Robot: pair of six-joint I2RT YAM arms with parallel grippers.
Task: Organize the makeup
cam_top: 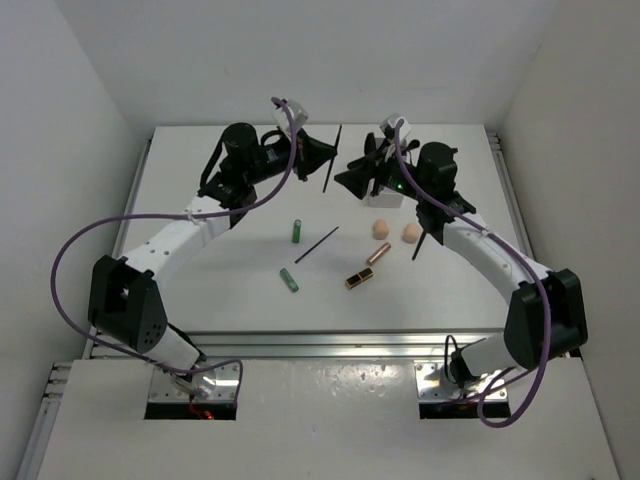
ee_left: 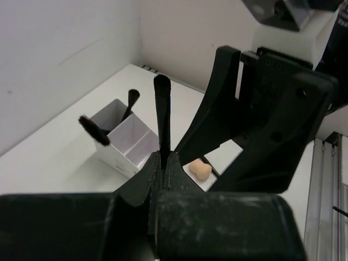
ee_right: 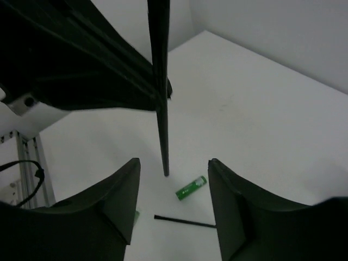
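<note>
The left gripper (ee_left: 163, 159) is pinching a long thin black brush (ee_left: 161, 109) off the table, near the white compartmented box (ee_left: 113, 156). The right gripper (ee_right: 173, 166) faces it, fingers spread, the brush's end just ahead of them.
</note>
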